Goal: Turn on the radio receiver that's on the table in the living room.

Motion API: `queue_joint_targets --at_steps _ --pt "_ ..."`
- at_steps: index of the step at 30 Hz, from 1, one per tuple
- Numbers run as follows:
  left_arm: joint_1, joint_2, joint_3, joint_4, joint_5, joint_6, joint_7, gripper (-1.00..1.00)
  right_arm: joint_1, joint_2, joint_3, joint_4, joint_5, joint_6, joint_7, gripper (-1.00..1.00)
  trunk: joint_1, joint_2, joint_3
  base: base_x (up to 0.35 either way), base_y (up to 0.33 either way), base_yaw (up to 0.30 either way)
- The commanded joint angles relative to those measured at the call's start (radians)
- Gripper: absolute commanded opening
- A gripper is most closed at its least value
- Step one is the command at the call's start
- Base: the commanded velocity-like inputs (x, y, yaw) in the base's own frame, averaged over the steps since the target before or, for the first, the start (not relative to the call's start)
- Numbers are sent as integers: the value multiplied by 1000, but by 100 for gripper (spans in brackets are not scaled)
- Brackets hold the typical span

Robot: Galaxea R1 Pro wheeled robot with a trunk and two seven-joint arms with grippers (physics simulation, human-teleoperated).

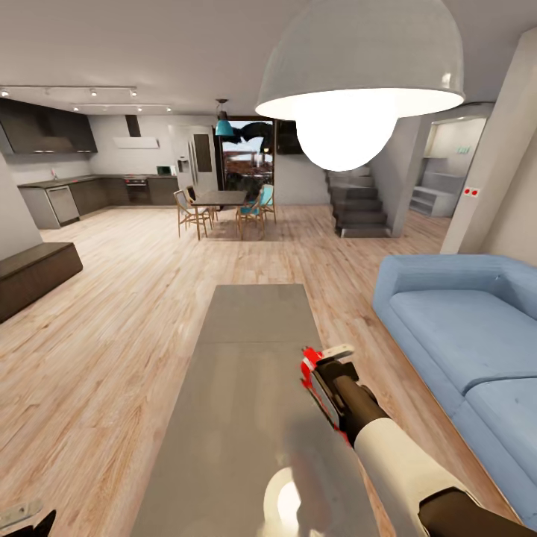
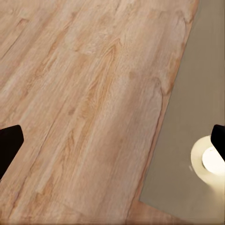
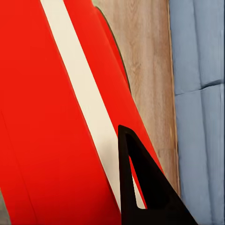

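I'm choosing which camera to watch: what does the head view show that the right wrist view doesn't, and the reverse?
The head view alone shows the grey table, the pendant lamp, the kitchen, the dining chairs and the right arm holding the radio receiver. The right wrist view alone shows the radio's white side band close up, with a dark fingertip against it. Both show the red radio, the wood floor and the blue sofa.

Long grey table (image 1: 250, 350) runs lengthwise away from the camera over light wood plank floor (image 1: 127, 313), a seam crossing its top toward the far end. Red radio receiver (image 1: 317, 380) with white side band is held up in the right gripper near the table's right edge, toward the near end. A bright round reflection of lamp light lies on the near part of the slab; the top is glossy and also reflects the arm.
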Motion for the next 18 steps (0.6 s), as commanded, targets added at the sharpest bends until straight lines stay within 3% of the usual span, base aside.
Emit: queue_joint_targets --at_steps 1,5,8,12,16,18 --pt "0 2 -1 0 0 12 -2 100 0 0 0 1 -2 -4 -25 -100 0 0 0 0 0 0" --pt "0 13 -4 -1 4 23 -8 100 0 0 0 4 -3 -5 -105 -100 0 0 0 0 0 0" --pt "0 13 -9 -1 1 -14 -27 100 3 0 1 5 -1 -22 -174 -100 0 0 0 0 0 0" --pt "0 11 -14 -1 2 -38 -46 100 9 6 18 32 6 -142 -342 -100 0 0 0 0 0 0" --pt "0 9 -30 -1 3 -32 -52 100 13 17 145 136 18 -300 -634 -100 0 0 0 0 0 0" --pt "0 12 -39 -1 4 -9 -59 100 13 19 184 160 19 -344 -715 -100 0 0 0 0 0 0"
